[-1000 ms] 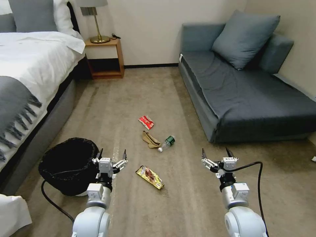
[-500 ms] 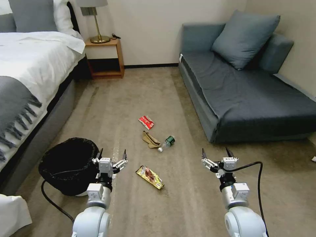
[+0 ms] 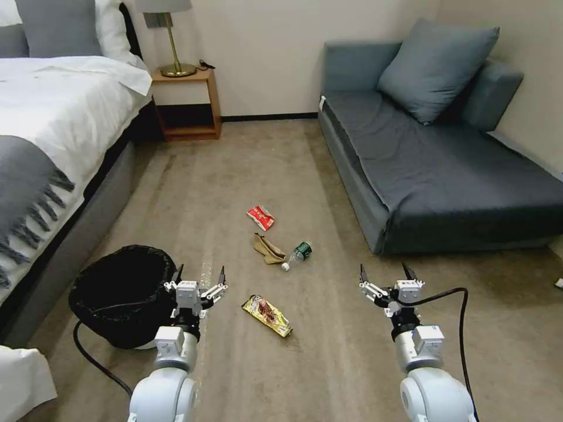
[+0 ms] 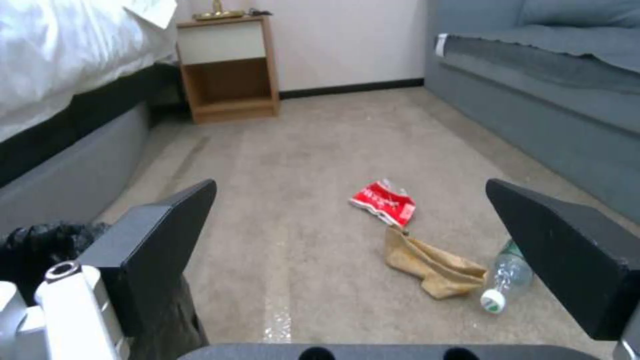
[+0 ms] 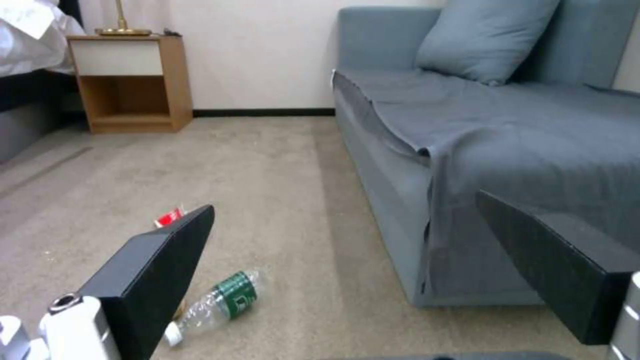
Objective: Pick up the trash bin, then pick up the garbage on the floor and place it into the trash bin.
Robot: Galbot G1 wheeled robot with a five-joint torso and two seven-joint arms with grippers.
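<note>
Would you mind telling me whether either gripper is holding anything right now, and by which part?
Nothing is held. The left gripper hangs open beside the trash bin, and the right gripper hangs open over bare carpet.

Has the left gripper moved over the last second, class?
No. The left gripper stays open beside the trash bin, its fingertips level with the bin's rim as before.

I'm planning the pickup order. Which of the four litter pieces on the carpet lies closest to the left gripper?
The shiny gold snack wrapper, just beside the open left gripper. The red-and-white packet, tan rag and green-labelled clear bottle lie farther out.
</note>
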